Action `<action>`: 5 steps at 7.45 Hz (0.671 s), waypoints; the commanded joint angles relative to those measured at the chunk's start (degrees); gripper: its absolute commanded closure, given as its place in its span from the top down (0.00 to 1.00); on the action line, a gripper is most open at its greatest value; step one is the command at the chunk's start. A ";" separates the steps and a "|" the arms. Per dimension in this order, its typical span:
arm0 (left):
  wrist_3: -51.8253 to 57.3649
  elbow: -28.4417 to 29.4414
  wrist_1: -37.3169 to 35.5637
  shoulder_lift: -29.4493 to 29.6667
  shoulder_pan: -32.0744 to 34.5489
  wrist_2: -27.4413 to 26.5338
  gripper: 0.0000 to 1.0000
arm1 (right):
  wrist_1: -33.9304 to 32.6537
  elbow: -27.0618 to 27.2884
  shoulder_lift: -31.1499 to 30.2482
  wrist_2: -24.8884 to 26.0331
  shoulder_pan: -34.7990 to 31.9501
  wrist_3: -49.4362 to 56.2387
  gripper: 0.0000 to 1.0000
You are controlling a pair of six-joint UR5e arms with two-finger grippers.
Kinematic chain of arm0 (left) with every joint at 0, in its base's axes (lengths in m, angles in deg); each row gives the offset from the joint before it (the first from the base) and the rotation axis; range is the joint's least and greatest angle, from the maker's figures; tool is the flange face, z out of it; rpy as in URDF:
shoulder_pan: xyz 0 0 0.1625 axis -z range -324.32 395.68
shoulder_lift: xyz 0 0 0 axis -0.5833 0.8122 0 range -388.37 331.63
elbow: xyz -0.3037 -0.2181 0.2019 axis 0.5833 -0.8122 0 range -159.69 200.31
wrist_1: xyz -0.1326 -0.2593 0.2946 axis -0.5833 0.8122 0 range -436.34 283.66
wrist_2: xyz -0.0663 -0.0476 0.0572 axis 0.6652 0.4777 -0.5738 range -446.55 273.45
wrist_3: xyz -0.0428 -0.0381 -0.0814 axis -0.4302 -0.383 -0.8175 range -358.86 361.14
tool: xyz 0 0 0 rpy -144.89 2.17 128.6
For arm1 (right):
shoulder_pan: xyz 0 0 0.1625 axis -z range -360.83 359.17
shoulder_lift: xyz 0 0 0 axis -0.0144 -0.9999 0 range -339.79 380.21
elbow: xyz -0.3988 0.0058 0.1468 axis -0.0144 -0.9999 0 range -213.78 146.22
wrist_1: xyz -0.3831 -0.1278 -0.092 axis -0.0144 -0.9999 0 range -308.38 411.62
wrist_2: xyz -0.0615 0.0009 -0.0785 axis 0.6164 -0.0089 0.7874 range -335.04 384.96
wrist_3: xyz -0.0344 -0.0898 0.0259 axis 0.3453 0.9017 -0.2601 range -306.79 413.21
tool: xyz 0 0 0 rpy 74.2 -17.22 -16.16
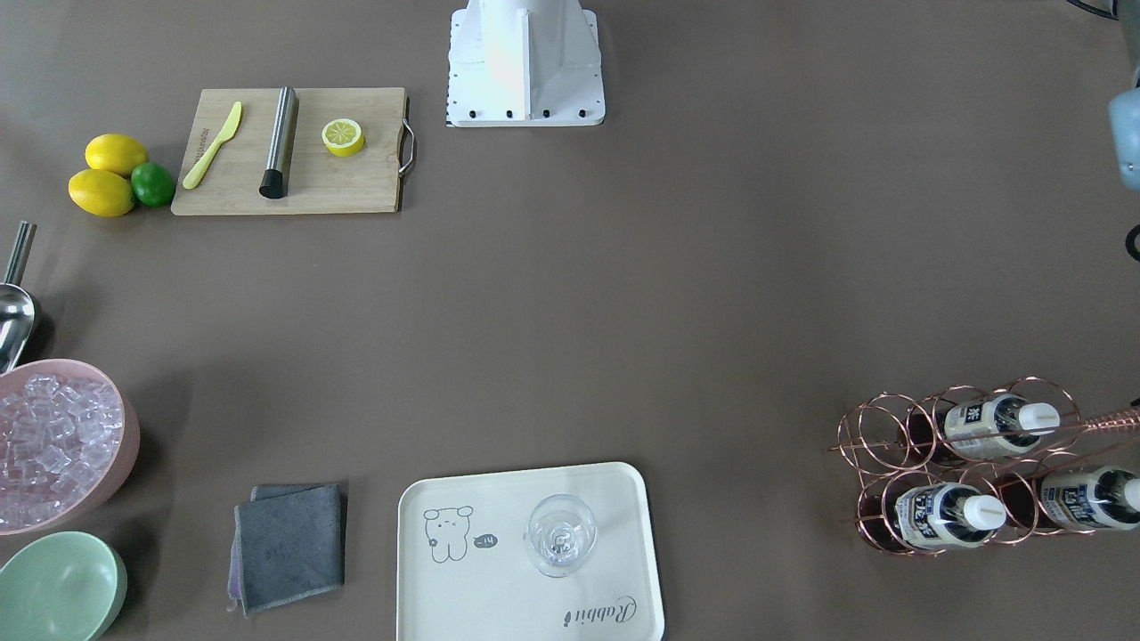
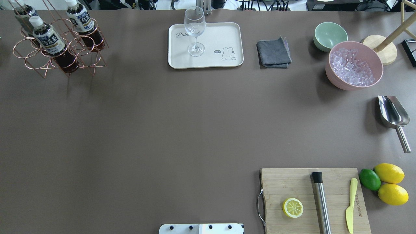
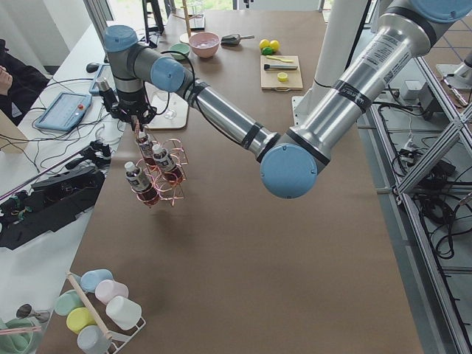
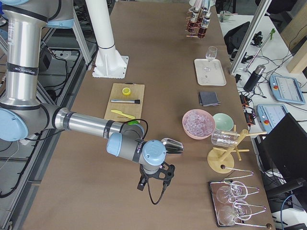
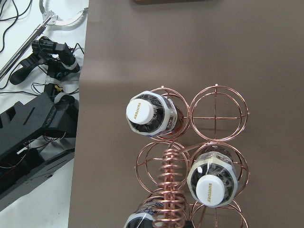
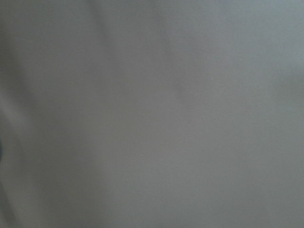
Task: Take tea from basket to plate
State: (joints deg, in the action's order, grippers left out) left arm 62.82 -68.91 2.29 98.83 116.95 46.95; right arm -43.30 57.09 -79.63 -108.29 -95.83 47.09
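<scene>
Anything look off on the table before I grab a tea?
Nothing stands out. All three teas stand upright in the basket, the glass stands upright on the plate, and I see no spill or damage.

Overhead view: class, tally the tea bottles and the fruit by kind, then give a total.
Tea bottles: 3
Whole lemons: 2
Limes: 1
Lemon halves: 1
Total: 7

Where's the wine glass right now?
In the overhead view the wine glass stands upright on the left half of the cream tray, far centre, with the grey cloth to the tray's right.
</scene>
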 commanded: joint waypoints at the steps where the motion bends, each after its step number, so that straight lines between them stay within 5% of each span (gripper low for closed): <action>1: 1.16 -15.30 -10.14 -4.65 1.88 0.00 0.00 | 0.09 0.01 0.00 -0.09 0.00 -0.03 1.00; 5: 0.11 -26.44 -13.42 -9.68 1.27 4.45 0.00 | 0.09 0.79 0.18 -0.26 0.00 0.06 1.00</action>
State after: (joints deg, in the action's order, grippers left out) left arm 63.36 -92.37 -10.69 91.13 118.70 47.75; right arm -43.24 57.49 -79.54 -108.49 -95.83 47.07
